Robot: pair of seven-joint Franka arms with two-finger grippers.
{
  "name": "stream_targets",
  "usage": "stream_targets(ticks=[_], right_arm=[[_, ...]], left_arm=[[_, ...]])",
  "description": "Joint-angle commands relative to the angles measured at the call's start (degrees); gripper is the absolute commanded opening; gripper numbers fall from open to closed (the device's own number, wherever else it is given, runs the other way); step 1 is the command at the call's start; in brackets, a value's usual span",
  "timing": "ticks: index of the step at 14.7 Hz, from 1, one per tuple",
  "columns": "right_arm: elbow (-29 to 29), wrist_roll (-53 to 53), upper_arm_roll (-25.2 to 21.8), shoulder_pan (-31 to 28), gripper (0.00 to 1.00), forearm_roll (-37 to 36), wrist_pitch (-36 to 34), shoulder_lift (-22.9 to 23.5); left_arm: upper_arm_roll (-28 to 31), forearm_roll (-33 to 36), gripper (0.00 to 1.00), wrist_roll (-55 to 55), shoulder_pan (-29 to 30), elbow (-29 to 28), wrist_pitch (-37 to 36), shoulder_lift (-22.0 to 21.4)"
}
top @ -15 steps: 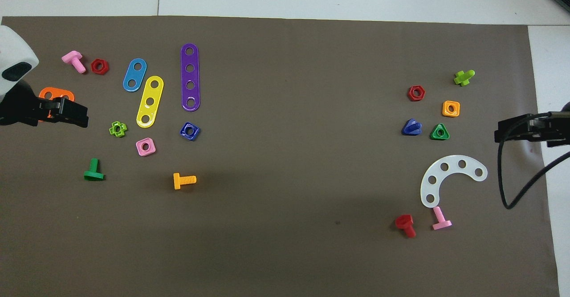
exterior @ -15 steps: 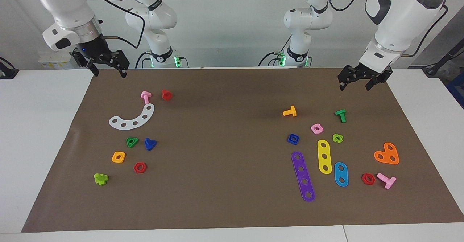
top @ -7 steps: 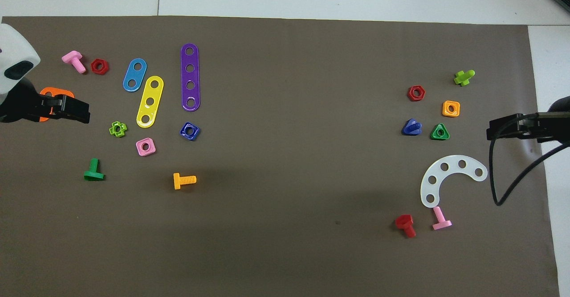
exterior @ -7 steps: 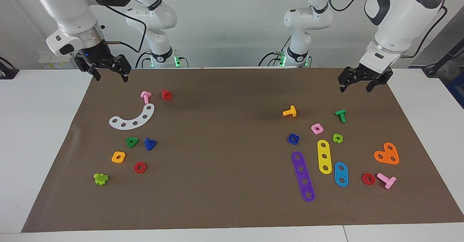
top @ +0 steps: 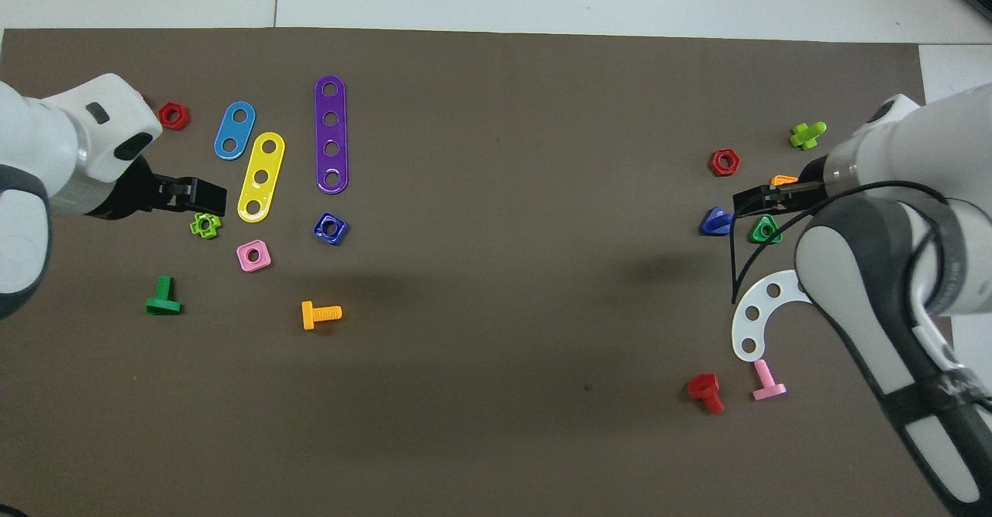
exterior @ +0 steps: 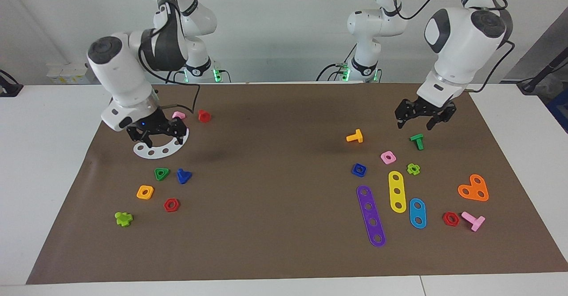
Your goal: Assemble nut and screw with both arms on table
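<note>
Hovering near the white curved strip (exterior: pixel 160 148), my right claw (exterior: pixel 156 134) hangs with fingers spread and nothing between them; the screw (exterior: pixel 183 175) lies on the mat below it, beside the green triangular nut (exterior: pixel 162 173) (both untouched). My left claw (exterior: pixel 420 119) is up in the air too, fingers parted and empty, near the yellow strip. The nut (exterior: pixel 359 169) sits on the table (exterior: pixel 284 251) apart from that claw, toward the middle, next to the purple strip (exterior: pixel 371 215).
</note>
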Motion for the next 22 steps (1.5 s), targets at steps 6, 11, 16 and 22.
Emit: stream_targets(ticks=[6,11,16,22], right_arm=[[-8.32,-6.78,0.18,0.25,0.87,1.02,19.80,6.71],[-9.28,-9.07,0.18,-0.18,0.49,1.02,22.00,8.21],[-9.64,-9.07,0.10,-0.36,0.46,1.02,22.09,8.65],[-9.73,-10.12,0.10,-0.62,0.45,1.02,20.86,8.48]], left_arm=[[0.73,-5.67,0.94,14.11,-4.44,-10.29,13.86,1.71],[0.64,-6.81,0.93,17.82,-7.24,-10.22,21.94,8.99],[0.73,-6.82,0.93,18.52,-9.36,-9.60,27.31,14.36],[0.99,-6.11,0.92,22.21,-9.45,-9.60,27.24,15.86]])
